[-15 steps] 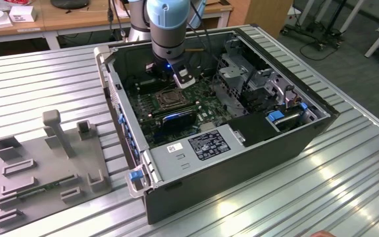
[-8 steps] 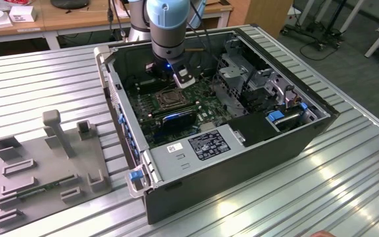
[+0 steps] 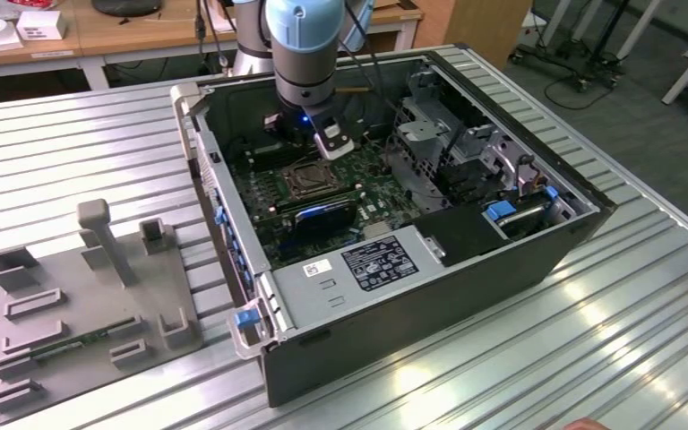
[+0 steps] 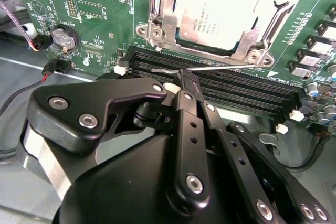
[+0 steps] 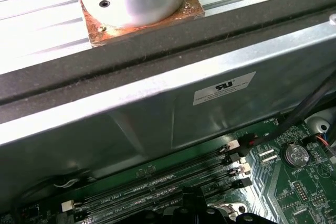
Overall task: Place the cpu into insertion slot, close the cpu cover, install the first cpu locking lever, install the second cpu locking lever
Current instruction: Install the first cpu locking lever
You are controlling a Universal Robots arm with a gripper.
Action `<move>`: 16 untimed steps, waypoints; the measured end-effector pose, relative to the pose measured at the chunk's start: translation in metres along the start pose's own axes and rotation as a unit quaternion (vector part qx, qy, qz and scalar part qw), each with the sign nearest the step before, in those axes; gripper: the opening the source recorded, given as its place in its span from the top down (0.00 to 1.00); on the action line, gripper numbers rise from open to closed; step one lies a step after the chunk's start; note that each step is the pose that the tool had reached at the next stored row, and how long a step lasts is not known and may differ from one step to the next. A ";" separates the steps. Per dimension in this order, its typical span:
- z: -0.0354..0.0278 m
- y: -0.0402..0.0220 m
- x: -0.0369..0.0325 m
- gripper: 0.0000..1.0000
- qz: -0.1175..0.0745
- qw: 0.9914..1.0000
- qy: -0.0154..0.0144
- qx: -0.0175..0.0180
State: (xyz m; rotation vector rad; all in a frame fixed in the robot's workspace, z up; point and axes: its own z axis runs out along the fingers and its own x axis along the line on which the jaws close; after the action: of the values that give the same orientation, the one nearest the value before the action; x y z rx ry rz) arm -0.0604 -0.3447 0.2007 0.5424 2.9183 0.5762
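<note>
In the second wrist view the cpu (image 4: 218, 11) lies flat in the insertion slot (image 3: 309, 180), tan-silver top up. The silvery cpu cover (image 4: 161, 22) is down around it, framing its edges. A thin wire locking lever (image 4: 220, 67) runs along the socket's edge, over the black memory slots (image 4: 236, 90). My gripper (image 4: 185, 78) is shut, its black fingertips resting on this lever near its hooked end. A second lever (image 4: 278, 17) lies slanted along another side of the cover. In the exterior view the gripper (image 3: 315, 152) hangs inside the computer case just behind the socket.
The open computer case (image 3: 440, 296) lies on a ribbed metal table, its walls close around the board. A coin battery (image 4: 64, 37) and red-black wires (image 4: 58, 72) sit beside the gripper. A grey fixture plate (image 3: 81, 305) stands at the exterior view's left.
</note>
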 end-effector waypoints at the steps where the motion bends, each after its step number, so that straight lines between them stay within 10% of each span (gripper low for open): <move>1: 0.0000 0.0000 0.0000 0.89 0.000 1.000 0.000 0.000; 16: 0.0033 -0.0009 0.0004 0.89 0.000 1.000 0.000 0.000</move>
State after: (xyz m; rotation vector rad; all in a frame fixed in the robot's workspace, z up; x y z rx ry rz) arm -0.0604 -0.3442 0.1974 0.5426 2.9183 0.5761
